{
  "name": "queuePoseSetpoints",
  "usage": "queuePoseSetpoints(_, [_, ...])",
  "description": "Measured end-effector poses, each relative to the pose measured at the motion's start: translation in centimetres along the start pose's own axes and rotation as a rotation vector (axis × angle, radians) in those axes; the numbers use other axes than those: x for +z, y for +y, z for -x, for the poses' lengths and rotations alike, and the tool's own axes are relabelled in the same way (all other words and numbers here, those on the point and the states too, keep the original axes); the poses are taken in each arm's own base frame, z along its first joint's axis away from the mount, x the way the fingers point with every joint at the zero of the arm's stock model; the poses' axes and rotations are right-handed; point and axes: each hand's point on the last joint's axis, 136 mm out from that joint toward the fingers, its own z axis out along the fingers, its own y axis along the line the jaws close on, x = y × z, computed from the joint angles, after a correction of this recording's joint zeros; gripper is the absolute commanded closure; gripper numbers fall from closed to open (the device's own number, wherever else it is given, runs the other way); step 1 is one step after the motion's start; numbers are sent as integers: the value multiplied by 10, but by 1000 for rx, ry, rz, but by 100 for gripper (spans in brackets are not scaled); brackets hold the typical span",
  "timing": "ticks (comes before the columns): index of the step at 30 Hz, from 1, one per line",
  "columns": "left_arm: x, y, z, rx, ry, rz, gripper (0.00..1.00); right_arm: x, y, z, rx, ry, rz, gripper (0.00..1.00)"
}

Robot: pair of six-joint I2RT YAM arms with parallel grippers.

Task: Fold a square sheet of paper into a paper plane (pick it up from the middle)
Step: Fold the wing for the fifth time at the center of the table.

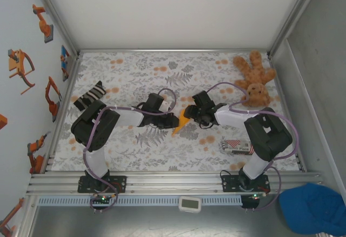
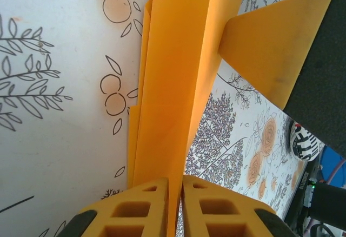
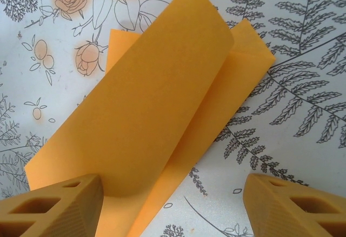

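The bright-orange paper (image 1: 181,122) is folded into a narrow, pointed strip and lies at the middle of the floral table. My left gripper (image 2: 175,193) is shut on one end of it, with the layered paper (image 2: 173,85) running away between the pads. My right gripper (image 3: 172,185) stands open over the other end. Its left finger (image 3: 59,204) touches a raised, curling flap of the paper (image 3: 146,112), and its right finger (image 3: 294,204) is over bare cloth. One right finger (image 2: 270,53) also rests against the paper in the left wrist view. From above, the two grippers (image 1: 172,120) (image 1: 195,112) meet at the paper.
A brown plush teddy (image 1: 257,80) sits at the back right. A red-and-white striped packet (image 1: 238,146) lies near the right arm's base. A black-and-white striped item (image 1: 89,96) lies at the left. Metal rails frame the floral cloth (image 1: 135,69).
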Motion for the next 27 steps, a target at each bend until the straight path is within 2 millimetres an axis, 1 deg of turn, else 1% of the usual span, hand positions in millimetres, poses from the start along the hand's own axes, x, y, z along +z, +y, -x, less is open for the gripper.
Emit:
queuePoseSetpoints(6, [1, 0, -1, 1, 3, 0, 88, -3, 2, -1, -2, -18, 36, 27])
queuePoseSetpoints(13, [4, 5, -4, -6, 28, 17, 89, -4, 1, -1, -8, -31, 52, 32])
queuePoseSetpoints(19, [4, 1, -3, -5, 42, 13, 89, -3, -1, -2, -23, -31, 45, 32])
queuePoseSetpoints(27, [3, -4, -2, 3, 55, 11, 89, -2, 0, -2, -41, -26, 41, 27])
